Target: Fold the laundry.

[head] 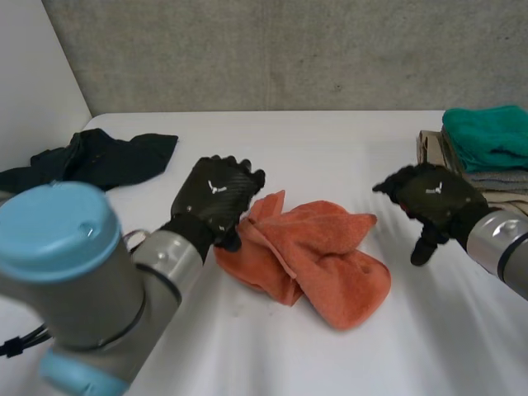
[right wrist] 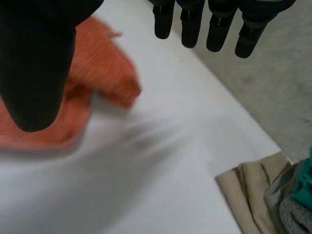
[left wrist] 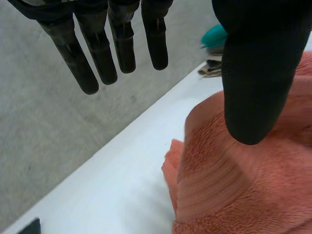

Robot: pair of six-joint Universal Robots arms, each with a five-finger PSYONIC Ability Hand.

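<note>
Towel (head: 318, 260): orange, plain terry, a band of fine ribs near one edge
Bench (head: 330, 140): white, unmarked
Left hand (head: 216, 194), right hand (head: 429, 198): black, a small white mark on the back of each
Dark cloth (head: 99, 157): near black, no pattern
Teal cloth (head: 487, 136): plain; grey cloth (head: 499, 176) and beige cloth (head: 431, 147) also plain
Wall (head: 289, 49): grey, speckled
Left arm (head: 91, 305): grey, with a light-blue cap (head: 54, 231)

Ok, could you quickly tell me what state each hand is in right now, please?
Left hand: open, at the towel's edge, holding nothing.
Right hand: open, holding nothing.
</note>
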